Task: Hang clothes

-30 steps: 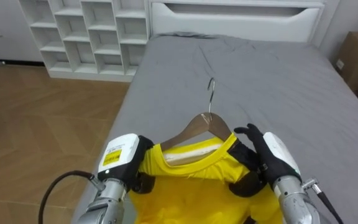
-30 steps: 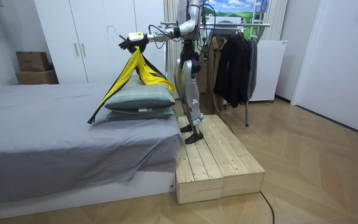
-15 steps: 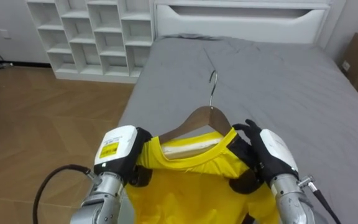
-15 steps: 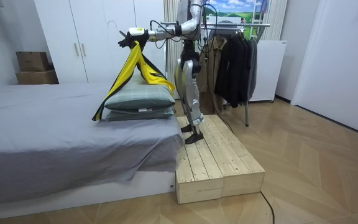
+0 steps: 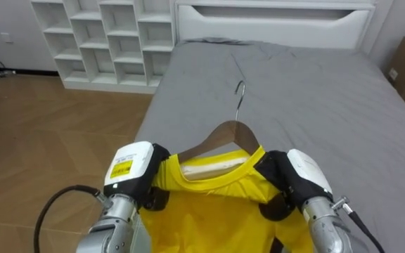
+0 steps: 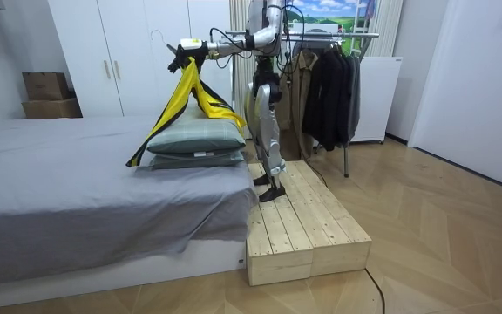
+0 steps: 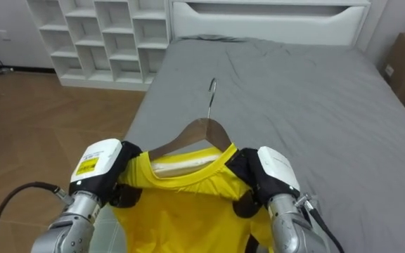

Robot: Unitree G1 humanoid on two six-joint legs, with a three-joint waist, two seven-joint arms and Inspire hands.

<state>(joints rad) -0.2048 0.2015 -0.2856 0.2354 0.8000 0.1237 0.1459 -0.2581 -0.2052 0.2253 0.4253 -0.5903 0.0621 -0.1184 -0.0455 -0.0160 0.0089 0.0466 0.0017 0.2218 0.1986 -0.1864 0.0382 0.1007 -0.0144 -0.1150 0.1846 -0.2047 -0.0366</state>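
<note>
1. The robot stands on a wooden platform (image 6: 308,222) at the end of the bed (image 5: 315,91), with both arms stretched out over the bed.
2. The left hand (image 5: 133,172) clutches one shoulder of the yellow shirt (image 5: 209,211), and the right hand is still closing on the other.
3. The hanger (image 5: 223,137) sits in the collar between the hands, and the shirt dangles above the bed's end.
4. I'd say the shirt must go to the clothes rack (image 6: 334,35), which stands beyond the robot from the bed. Keeping the shoulders level and the hook free would help.
</note>
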